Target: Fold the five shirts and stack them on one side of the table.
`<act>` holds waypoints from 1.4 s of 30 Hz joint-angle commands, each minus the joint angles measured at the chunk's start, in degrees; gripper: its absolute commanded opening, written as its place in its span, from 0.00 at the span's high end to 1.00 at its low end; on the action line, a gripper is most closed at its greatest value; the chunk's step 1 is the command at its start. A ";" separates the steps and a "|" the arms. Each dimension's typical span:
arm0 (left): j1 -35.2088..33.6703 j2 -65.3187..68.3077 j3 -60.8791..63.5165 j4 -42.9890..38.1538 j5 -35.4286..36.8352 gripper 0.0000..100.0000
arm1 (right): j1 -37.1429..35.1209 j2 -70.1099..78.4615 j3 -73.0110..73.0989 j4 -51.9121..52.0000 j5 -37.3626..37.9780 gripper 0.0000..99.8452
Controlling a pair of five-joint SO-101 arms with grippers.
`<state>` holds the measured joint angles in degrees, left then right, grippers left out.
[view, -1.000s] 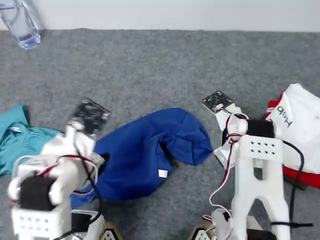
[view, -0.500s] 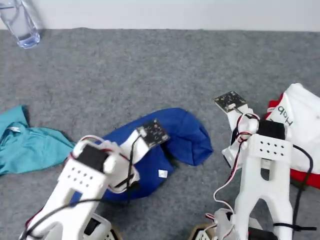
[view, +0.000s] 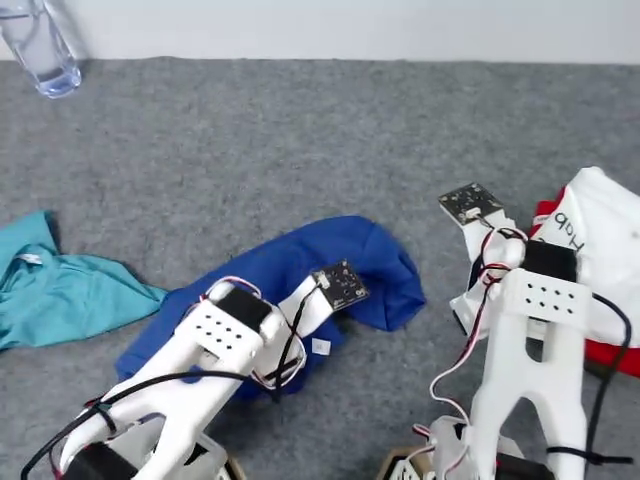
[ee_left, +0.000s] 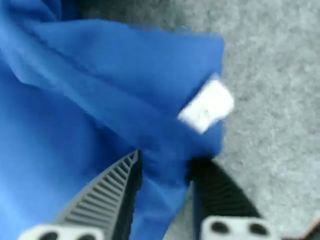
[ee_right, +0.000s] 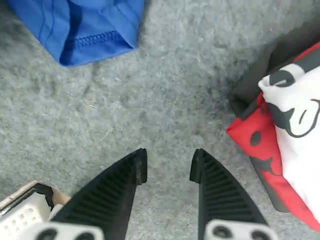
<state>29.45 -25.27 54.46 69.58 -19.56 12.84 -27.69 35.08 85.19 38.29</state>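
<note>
Blue shirt (view: pixel 365 250) lies crumpled centre-near on the grey worktop (view: pixel 300 130), left end effector (ee_left: pixel 162 161) narrowly parted astride its edge by the white tag (ee_left: pixel 206 106), likely to pinch it; right end effector (ee_right: pixel 167 167) parted, empty, beside red-and-white shirts (view: pixel 600 250) at right.

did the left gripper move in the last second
Yes. The left gripper swung to the right, away from the teal shirt, and now sits over the blue shirt near its white tag.
</note>
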 commanded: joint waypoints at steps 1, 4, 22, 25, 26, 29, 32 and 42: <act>0.53 0.18 -0.40 -1.76 -4.48 0.99 | 2.07 -0.13 -2.81 -0.66 2.90 0.84; -2.02 -1.32 -4.62 2.81 -7.38 0.99 | 2.95 -0.13 -2.81 -0.66 3.43 0.84; -20.57 6.07 -22.90 11.52 -11.87 0.80 | 2.95 0.13 -2.81 -0.31 3.52 0.84; -20.40 2.11 -26.77 17.67 -11.43 0.79 | 2.95 0.04 -2.81 -0.31 3.52 0.84; -19.78 0.44 -27.74 19.87 -11.43 0.79 | 2.86 0.04 -2.81 -0.31 3.52 0.84; -17.58 -5.45 -28.62 24.44 -11.34 0.79 | 2.68 0.31 -2.81 -0.66 3.52 0.84; -15.12 -10.37 -28.26 28.04 -11.34 0.79 | 2.68 0.31 -2.81 -0.66 3.52 0.84; 3.25 -15.38 -15.25 28.66 -11.25 0.88 | 2.68 0.04 -2.81 -0.22 3.43 0.84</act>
<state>26.73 -39.34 37.58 98.77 -30.99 15.38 -27.43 35.08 85.19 41.19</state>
